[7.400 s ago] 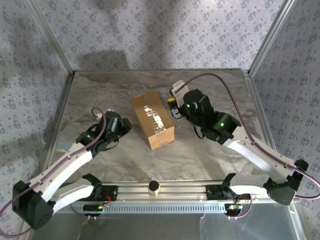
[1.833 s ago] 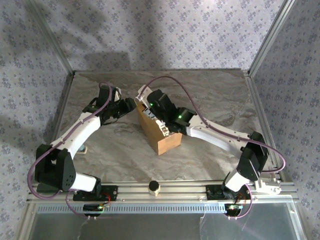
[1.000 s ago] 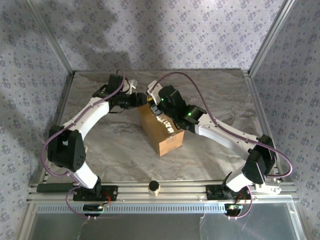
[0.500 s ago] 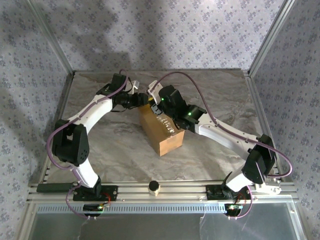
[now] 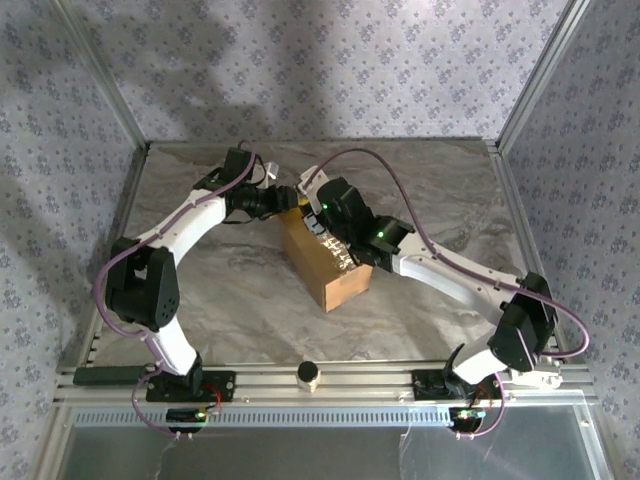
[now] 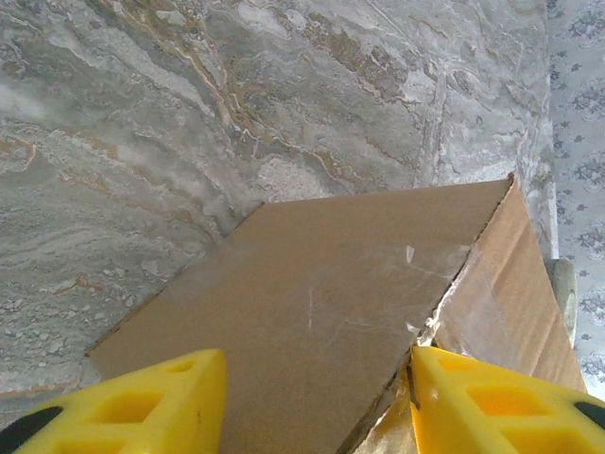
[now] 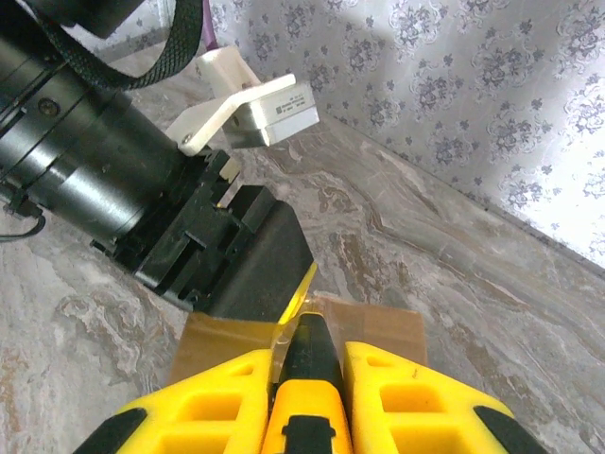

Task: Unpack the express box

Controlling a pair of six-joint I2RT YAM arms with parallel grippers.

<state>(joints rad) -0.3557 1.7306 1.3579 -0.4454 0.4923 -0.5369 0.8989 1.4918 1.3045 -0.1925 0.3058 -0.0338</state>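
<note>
The express box (image 5: 340,283) sits in the middle of the table (image 5: 440,190). Its long side runs from 11 o'clock to 5 o'clock. At its 11 o'clock end the left gripper (image 5: 287,199) is partly open, with a yellow finger (image 6: 142,402) on each side of the cardboard. The right gripper (image 5: 318,214) reaches in from 4 o'clock. It is squeezed almost closed on a thin black pointed tool (image 7: 305,336) whose tip meets the tape (image 7: 232,333).
</note>
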